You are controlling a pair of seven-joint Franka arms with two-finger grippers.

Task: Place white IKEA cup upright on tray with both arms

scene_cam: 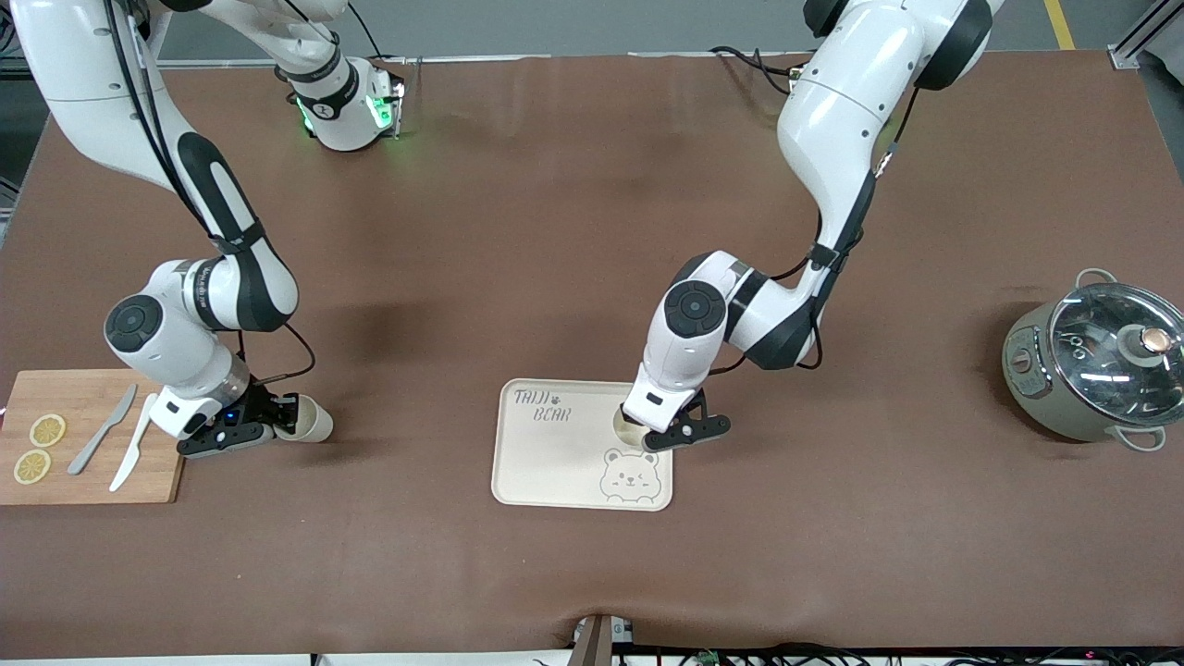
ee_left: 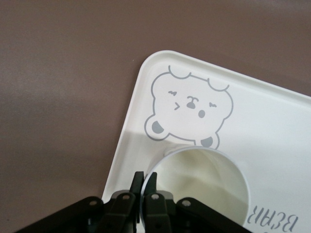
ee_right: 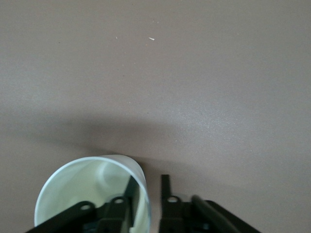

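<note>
Looking from the front, left gripper [scene_cam: 647, 431]: down at the tray [scene_cam: 546, 462], at the rim of an upright white cup [scene_cam: 625, 423].
First cup: at the tray's edge toward the left arm's end, farther from the camera than the bear face [scene_cam: 630, 475]; whether it rests on the tray I cannot tell.
Right gripper [scene_cam: 282, 422]: low over the table [scene_cam: 592, 231], at the mouth of a second cup [scene_cam: 313, 422] standing upright beside the cutting board [scene_cam: 83, 398].
Cutting board: carries two lemon slices [scene_cam: 46, 430] and two knives [scene_cam: 102, 430].
Pot [scene_cam: 1096, 361]: toward the left arm's end, lid on.
Left wrist view, left gripper [ee_left: 144, 182]: fingers pressed together on the first cup's [ee_left: 204, 179] rim, pinching it; bear face [ee_left: 189, 109] just beside.
Right wrist view, right gripper [ee_right: 147, 180]: fingers spread, one inside the second cup [ee_right: 87, 189], one outside, a gap showing at the wall.
</note>
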